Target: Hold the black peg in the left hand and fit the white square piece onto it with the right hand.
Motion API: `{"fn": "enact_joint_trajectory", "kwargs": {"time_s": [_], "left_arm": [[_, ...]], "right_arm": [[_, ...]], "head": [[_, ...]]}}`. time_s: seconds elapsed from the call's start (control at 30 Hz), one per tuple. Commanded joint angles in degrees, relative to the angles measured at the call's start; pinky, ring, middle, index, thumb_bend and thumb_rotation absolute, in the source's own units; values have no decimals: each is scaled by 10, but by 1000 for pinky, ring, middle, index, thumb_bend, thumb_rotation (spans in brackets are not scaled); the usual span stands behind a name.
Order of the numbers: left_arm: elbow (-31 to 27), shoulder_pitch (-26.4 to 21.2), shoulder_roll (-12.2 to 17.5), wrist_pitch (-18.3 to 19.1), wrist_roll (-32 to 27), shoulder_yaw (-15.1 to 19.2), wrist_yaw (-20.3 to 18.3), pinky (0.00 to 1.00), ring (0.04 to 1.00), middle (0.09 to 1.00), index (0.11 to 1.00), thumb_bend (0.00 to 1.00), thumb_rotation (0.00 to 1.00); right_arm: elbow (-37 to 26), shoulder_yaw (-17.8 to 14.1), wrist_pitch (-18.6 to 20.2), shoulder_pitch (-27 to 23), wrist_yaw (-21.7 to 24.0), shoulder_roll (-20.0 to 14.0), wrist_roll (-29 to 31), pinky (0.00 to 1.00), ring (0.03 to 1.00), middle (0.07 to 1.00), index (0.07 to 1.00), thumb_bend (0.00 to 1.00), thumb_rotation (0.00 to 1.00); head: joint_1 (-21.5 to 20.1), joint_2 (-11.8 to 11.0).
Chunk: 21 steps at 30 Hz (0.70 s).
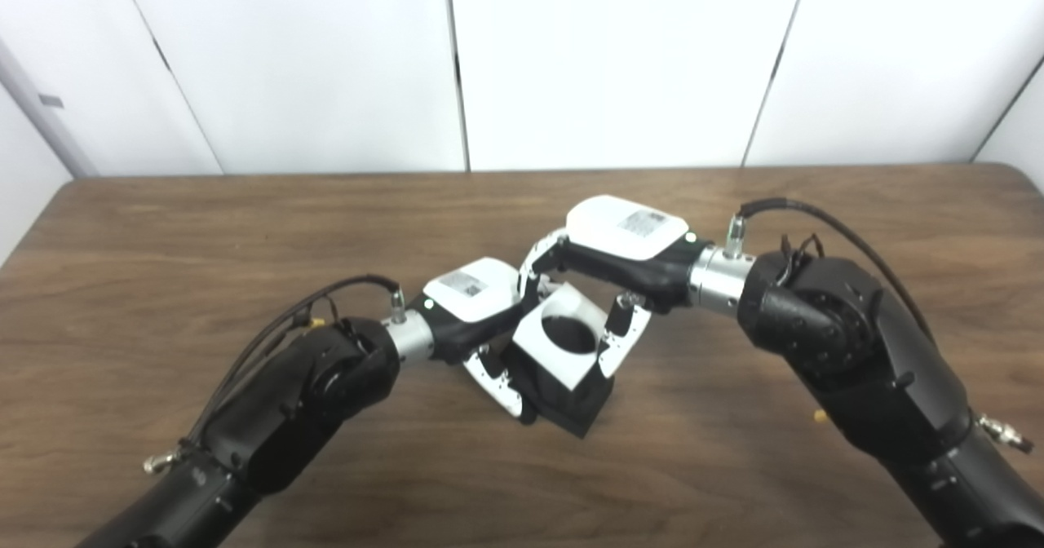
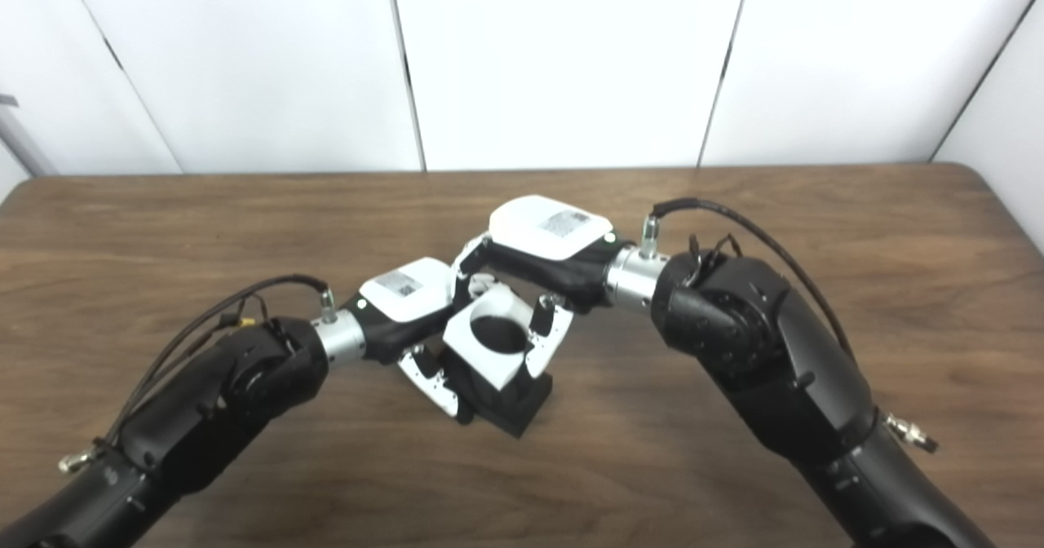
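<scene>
Over the middle of the bare wooden table (image 1: 163, 230), one white square piece (image 1: 561, 338) sits tilted atop one black peg (image 1: 571, 397), the left hand (image 1: 477, 307) clasping the peg, the right hand (image 1: 608, 258) pinching the piece's edges

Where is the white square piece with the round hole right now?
The white square piece with the round hole sits at table centre, atop the black block, between the left hand and right hand.

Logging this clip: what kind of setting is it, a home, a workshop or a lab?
Most likely a robot lab or test cell. A bare wood-grain table stands against plain white wall panels, and the only items are the test parts, a white square piece and a black peg, held between the two hands.
</scene>
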Motion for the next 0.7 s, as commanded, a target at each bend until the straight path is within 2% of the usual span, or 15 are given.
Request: {"fn": "enact_joint_trajectory", "kwargs": {"time_s": [0.0, 0.17, 0.67], "left_arm": [[18, 12, -8, 10, 51, -38, -53, 823, 936, 918, 494, 521, 81], [22, 13, -8, 6, 50, -37, -45, 794, 927, 914, 494, 521, 81], [18, 12, -7, 9, 52, -37, -49, 818, 943, 930, 495, 521, 82]], "right_arm": [[13, 20, -7, 2, 4, 12, -3, 650, 748, 737, 479, 523, 131], [11, 25, -6, 8, 5, 10, -3, 657, 745, 735, 480, 523, 130], [11, 35, -4, 13, 16, -1, -2, 666, 747, 741, 479, 522, 129]], "head": [[0, 1], [-1, 1], [0, 4]]}}
